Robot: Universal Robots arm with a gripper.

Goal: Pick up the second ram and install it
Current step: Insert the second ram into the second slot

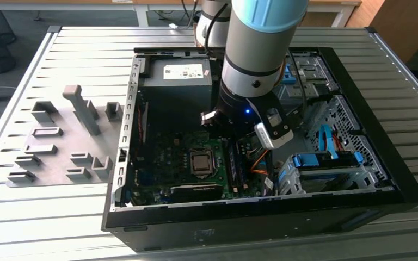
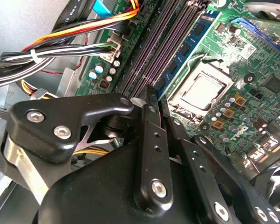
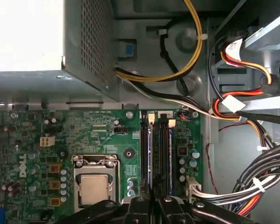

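Hovering inside the open case [image 1: 231, 234], the arm [image 1: 260, 54] puts its gripper [image 2: 151, 95] just beside the CPU socket [image 2: 202, 91], over the row of memory slots [image 2: 153, 51]. In the second wrist view the jaws stand drawn together, tips closed, with the near end of a blue stick between them. The tips point down at the slot row on the side nearest the socket.

The second ram [image 2: 186, 46] is a blue stick with dark chips. It stands upright in the slot nearest the socket, held between the gripper's tips. The black slots farther from the socket lie beside it.

Beyond the slots from the socket, a cable bundle [image 2: 60, 35] of black, white, orange and yellow leads crosses the case wall. In the exterior view the gray holder blocks [image 1: 85, 109] sit well apart from the socket, outside the case.
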